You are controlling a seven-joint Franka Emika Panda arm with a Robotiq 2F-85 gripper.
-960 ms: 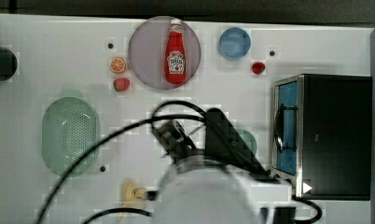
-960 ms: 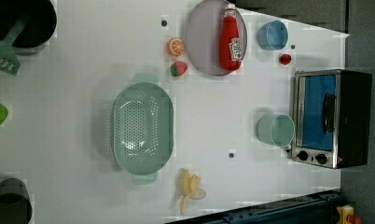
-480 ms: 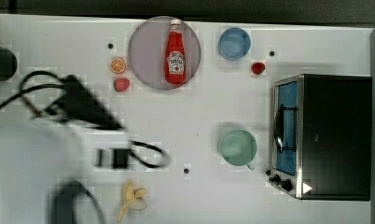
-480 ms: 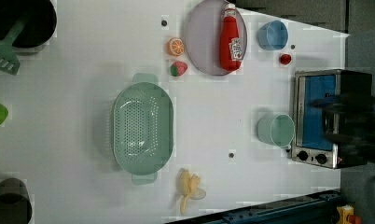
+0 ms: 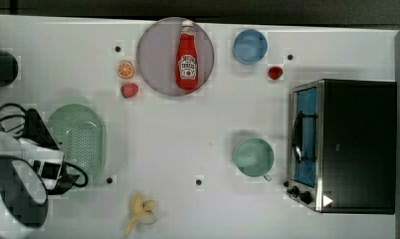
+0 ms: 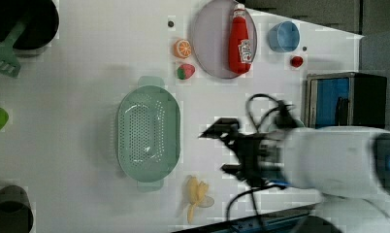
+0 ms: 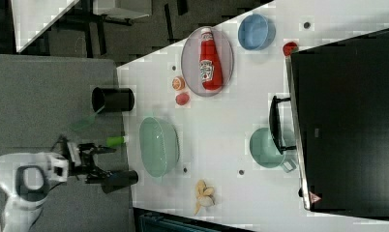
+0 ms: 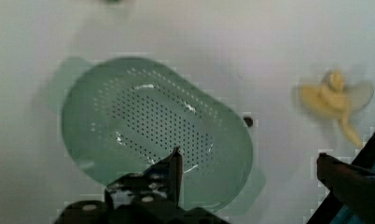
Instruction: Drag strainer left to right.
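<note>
Top view, going left to right.

Far left: the arm's white body and black cabling, with the gripper (image 5: 48, 167) hanging at the strainer's outer edge. Jaws spread wide, nothing between them; the wrist view shows one dark finger (image 8: 175, 168) over the strainer's rim and the other well off to the side.

Next: the strainer (image 5: 81, 142), pale mint, oval, sitting flat on the white table (image 5: 188, 134) near the top view's left edge. No contact that I can make out.

Below and right of it: a peeled banana (image 5: 141, 211). Above: an orange slice (image 5: 125, 69) and a strawberry (image 5: 130, 90), just beside the grey plate (image 5: 155, 55) that carries the ketchup bottle (image 5: 187, 57).

Centre right: blue bowl (image 5: 250, 46), a small red item (image 5: 275, 72), and the mint mug (image 5: 253, 157) just beside the toaster oven (image 5: 352, 144).

Progress, as I judge it: not yet begun. The strainer lies at its left-side start; the whole drag across to the right is left, and the fingers must first hook or press its rim.

Against the earlier frames: the arm has swung from the table's middle to the far left. The strainer, covered half a second ago in the top view, is back in sight. In the left view it sits where it did. Jaws as wide as before.
</note>
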